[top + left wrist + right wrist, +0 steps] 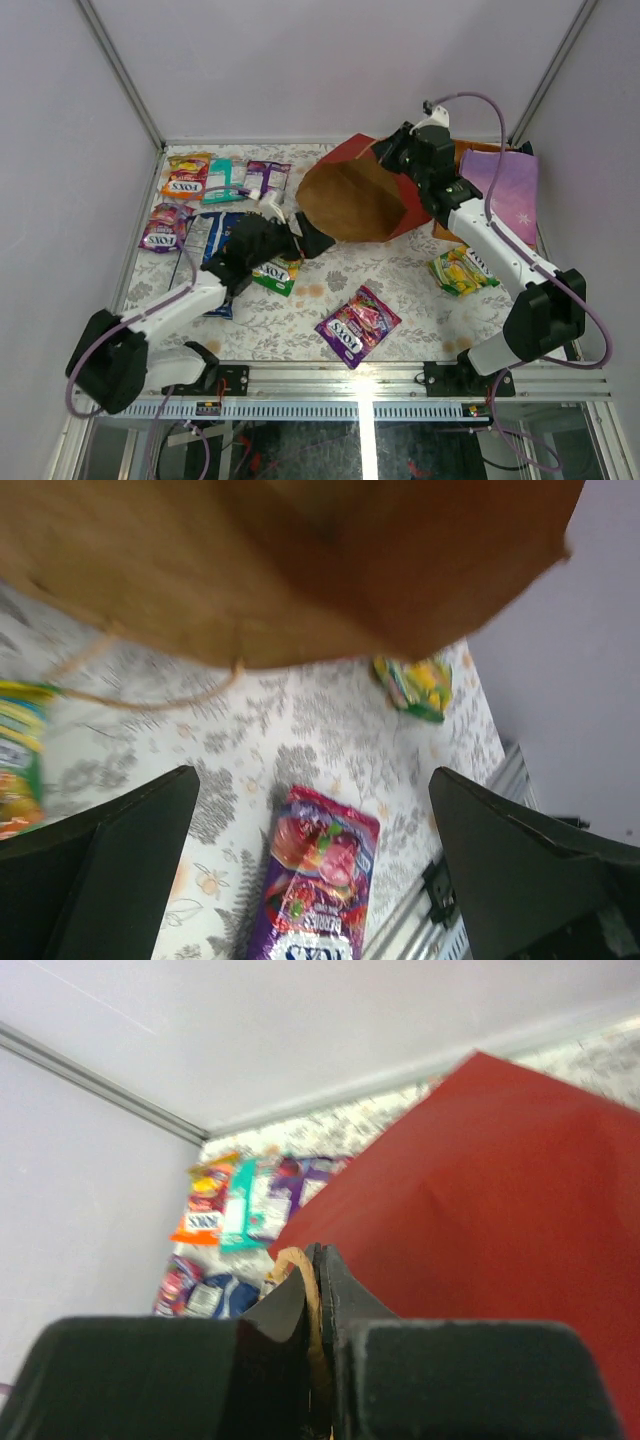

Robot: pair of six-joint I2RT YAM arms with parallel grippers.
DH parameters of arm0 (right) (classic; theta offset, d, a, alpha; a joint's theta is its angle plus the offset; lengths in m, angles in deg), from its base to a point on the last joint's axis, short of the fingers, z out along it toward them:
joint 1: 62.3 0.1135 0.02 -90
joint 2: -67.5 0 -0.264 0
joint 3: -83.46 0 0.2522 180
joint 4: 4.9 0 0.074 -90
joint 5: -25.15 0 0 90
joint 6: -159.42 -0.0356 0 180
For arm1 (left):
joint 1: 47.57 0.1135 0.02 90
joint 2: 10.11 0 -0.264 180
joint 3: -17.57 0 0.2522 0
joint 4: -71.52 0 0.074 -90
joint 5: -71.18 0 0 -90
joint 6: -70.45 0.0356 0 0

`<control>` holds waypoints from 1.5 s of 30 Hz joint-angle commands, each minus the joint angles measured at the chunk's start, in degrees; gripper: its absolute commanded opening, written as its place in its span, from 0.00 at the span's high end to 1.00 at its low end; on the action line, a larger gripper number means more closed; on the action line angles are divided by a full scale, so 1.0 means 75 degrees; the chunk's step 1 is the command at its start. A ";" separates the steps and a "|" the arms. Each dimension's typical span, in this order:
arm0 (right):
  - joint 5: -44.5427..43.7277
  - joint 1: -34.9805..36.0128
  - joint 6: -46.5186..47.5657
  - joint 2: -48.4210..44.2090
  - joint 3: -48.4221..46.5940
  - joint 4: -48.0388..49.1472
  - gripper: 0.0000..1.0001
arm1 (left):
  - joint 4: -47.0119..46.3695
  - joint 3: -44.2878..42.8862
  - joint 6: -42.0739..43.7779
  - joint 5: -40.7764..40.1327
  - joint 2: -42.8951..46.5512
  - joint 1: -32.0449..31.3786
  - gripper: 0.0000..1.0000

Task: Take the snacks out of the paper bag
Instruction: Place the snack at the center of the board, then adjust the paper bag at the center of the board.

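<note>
My left claw point(312, 780), wide and empty, nearest: paper bag point(350, 200) on its side just ahead, mouth toward it, long axis running off to my right claw point(318, 1256), clamped on its loop handle point(291, 1259).

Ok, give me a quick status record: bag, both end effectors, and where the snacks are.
paper bag: tipped over, mouth toward the left arm
right end effector: shut on the loop handle
left end effector: open, empty, outside the bag's mouth
snacks out: back-left packets, green packet by left arm, purple FOX'S packet front centre, yellow-green packet right
inside bag: cannot tell
</note>
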 commanded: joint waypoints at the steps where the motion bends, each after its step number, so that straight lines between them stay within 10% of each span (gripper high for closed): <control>1: 0.0451 -0.0026 0.0205 -0.0070 -0.1130 0.0340 1.00 | 0.1120 -0.0292 0.0679 -0.0899 0.1118 0.0614 0.01; 16: 0.1540 -0.0022 -0.0182 0.0807 -0.3432 0.0635 1.00 | 0.1348 -0.0052 -0.0331 -0.0756 0.2278 0.3549 0.00; 45: 0.2433 -0.1095 -0.0032 0.3139 -0.3742 0.0095 1.00 | 0.1062 -0.0183 -0.0472 -0.0865 0.2102 0.4014 0.00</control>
